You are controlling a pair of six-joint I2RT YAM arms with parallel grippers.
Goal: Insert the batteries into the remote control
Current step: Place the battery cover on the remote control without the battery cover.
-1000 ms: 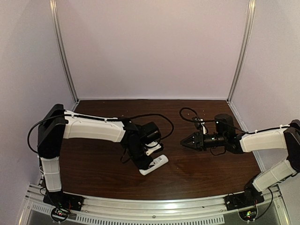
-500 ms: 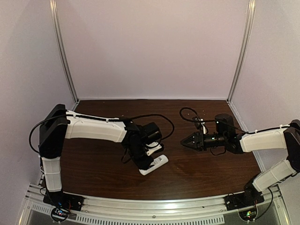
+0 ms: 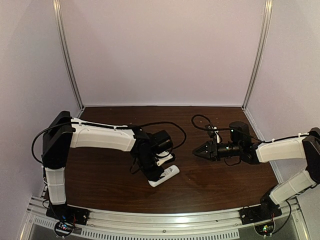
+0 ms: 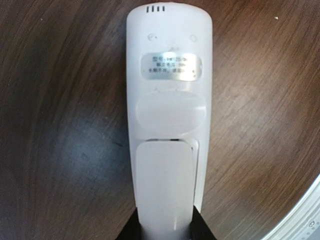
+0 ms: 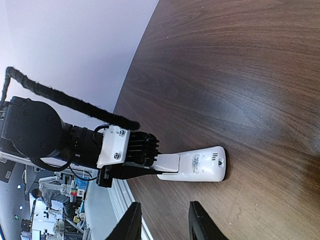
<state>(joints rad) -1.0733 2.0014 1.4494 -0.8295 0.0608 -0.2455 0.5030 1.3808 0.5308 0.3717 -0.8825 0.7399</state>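
Top view: nothing is seen to have shifted over the last second. Both arms are held as they were, so the loading is judged no further along. The remote control [image 3: 170,173] is pinched at its near end by the left gripper [image 3: 158,178], close to the middle of the table [image 3: 100,175], its free end pointed to 2 o'clock. The right gripper [image 3: 196,151] is held partly open and empty.

Left wrist view: the remote's back is shown with the battery cover [image 4: 165,185] ajar. The long axis is run from 6 to 12 o'clock and clamped at 6.

Right wrist view: the remote is laid from 9 to 3 o'clock. No batteries are seen.
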